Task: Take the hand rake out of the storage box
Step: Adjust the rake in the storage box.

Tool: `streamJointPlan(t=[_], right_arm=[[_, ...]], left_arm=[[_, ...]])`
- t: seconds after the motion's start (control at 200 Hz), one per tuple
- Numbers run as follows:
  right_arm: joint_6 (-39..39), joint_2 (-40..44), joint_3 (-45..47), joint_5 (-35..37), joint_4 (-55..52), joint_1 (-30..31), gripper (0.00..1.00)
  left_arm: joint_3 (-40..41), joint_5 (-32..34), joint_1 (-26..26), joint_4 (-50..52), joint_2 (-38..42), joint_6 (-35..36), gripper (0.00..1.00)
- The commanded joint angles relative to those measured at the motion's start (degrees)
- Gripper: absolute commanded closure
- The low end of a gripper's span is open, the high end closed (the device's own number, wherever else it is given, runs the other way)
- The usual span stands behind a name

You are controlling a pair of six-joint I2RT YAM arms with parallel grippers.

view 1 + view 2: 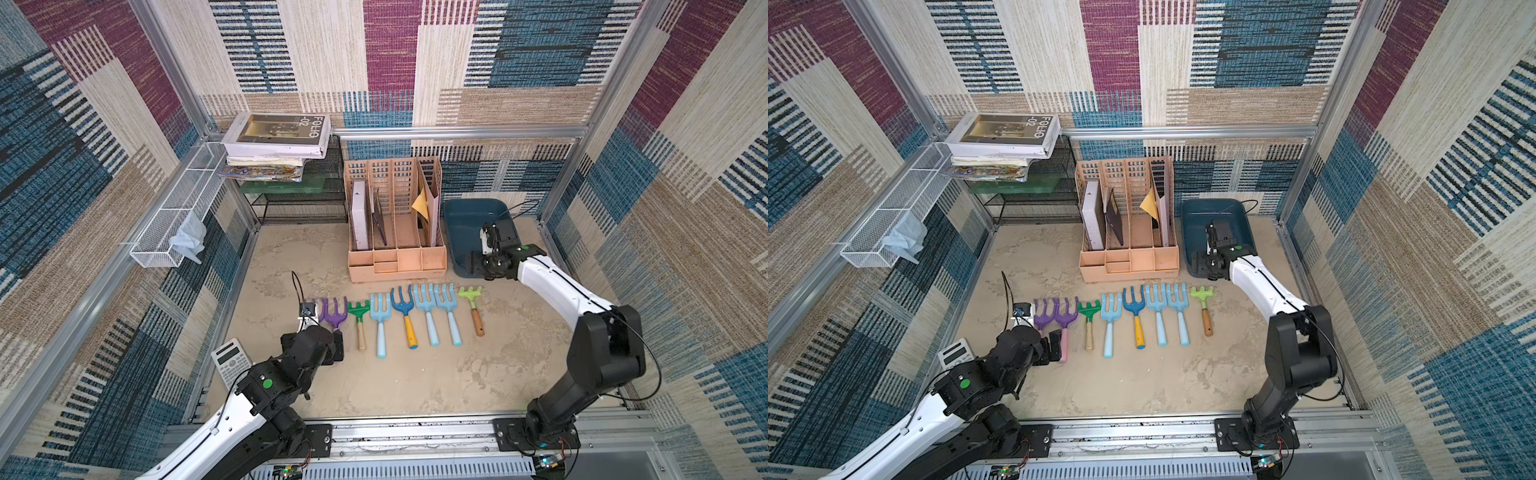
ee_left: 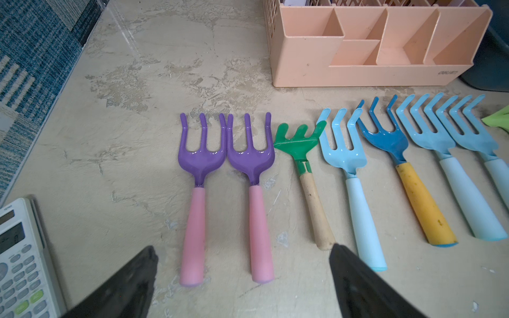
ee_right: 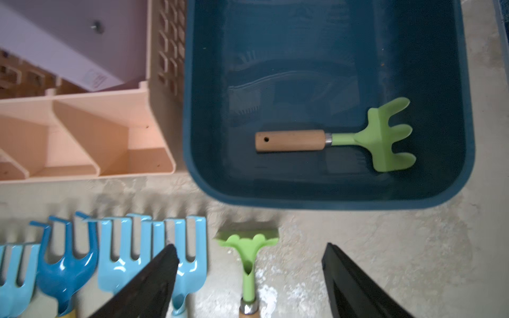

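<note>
Right gripper (image 3: 249,245) spread, empty, short of storage box (image 3: 190,154); hand rake (image 3: 380,137) lay inside; advised: pinch wooden handle (image 3: 289,141) mid-length.

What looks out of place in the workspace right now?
One light-green hand rake lies alone in the storage box, turned crosswise to the eight others lined up in a row on the table. Nothing looks spilled or broken.

Worktop (image 1: 415,382), mottled beige stone-look surface; at the back, black wire-mesh rack (image 1: 305,216), peach slotted plastic file organiser (image 1: 397,257), shallow dark teal-blue plastic storage box (image 1: 465,224) just beside it; in front, row of eight coloured hand forks and rakes (image 1: 404,308), handles towards the near edge; grey calculator (image 1: 230,363) at the left edge.
</note>
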State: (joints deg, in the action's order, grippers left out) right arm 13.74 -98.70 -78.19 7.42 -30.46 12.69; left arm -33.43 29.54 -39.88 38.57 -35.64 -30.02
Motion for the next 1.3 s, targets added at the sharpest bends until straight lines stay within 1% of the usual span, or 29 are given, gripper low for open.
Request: streamJointPlan(t=[0.0, 0.11, 0.245, 0.325, 0.406, 0.486, 0.676, 0.781, 0.871, 1.107, 1.192, 1.292], right_arm=[[-4.1, -6.0, -5.4, -1.2, -3.4, -2.6, 0.15], [-8.3, -11.6, -10.1, -3.3, -5.6, -4.8, 0.14], [-11.5, -17.4, -15.8, -5.1, -9.6, -7.2, 0.14], [-13.6, -20.6, -19.3, -9.4, -12.7, -7.9, 0.14], [-16.3, -22.8, -20.8, -12.4, -14.4, -7.8, 0.14], [-17.4, -24.7, -21.9, -11.7, -15.4, -7.7, 0.14], [-17.0, -31.8, -29.4, -5.7, -19.5, -7.6, 0.15], [-16.7, -35.5, -34.3, -4.5, -20.6, -7.6, 0.16], [-16.5, -37.9, -38.4, -5.8, -20.6, -7.8, 0.16], [-15.4, -44.5, -50.1, -6.5, -20.1, -8.4, 0.16], [-15.4, -46.3, -53.6, -9.1, -19.2, -8.7, 0.17], [-12.7, -46.4, -57.7, -11.3, -20.3, -8.9, 0.18]], left_arm=[[0.2, -0.3, 0.1, -1.2, 0.4, 0.0, 0.01], [0.1, -0.1, 0.1, -1.2, 0.2, 0.1, 0.01], [0.0, 0.3, 0.1, -1.2, -0.1, 0.0, 0.01], [0.0, 0.6, 0.1, -1.2, -0.3, 0.1, 0.01], [-0.1, 0.8, 0.1, -1.0, -0.5, 0.0, 0.01], [-0.1, 0.8, 0.1, -1.0, -0.5, 0.0, 0.01], [-0.2, 1.0, 0.1, -1.0, -0.8, 0.0, 0.01], [-0.2, 1.4, 0.1, -0.7, -0.8, -0.1, 0.01], [-0.2, 1.7, 0.1, -0.7, -0.9, 0.0, 0.01], [-0.6, 3.1, 0.1, -0.3, -2.0, -0.1, 0.01], [-0.8, 3.9, 0.1, -0.2, -2.8, -0.3, 0.01], [-1.1, 4.9, 0.1, -0.2, -4.0, -0.1, 0.01]])
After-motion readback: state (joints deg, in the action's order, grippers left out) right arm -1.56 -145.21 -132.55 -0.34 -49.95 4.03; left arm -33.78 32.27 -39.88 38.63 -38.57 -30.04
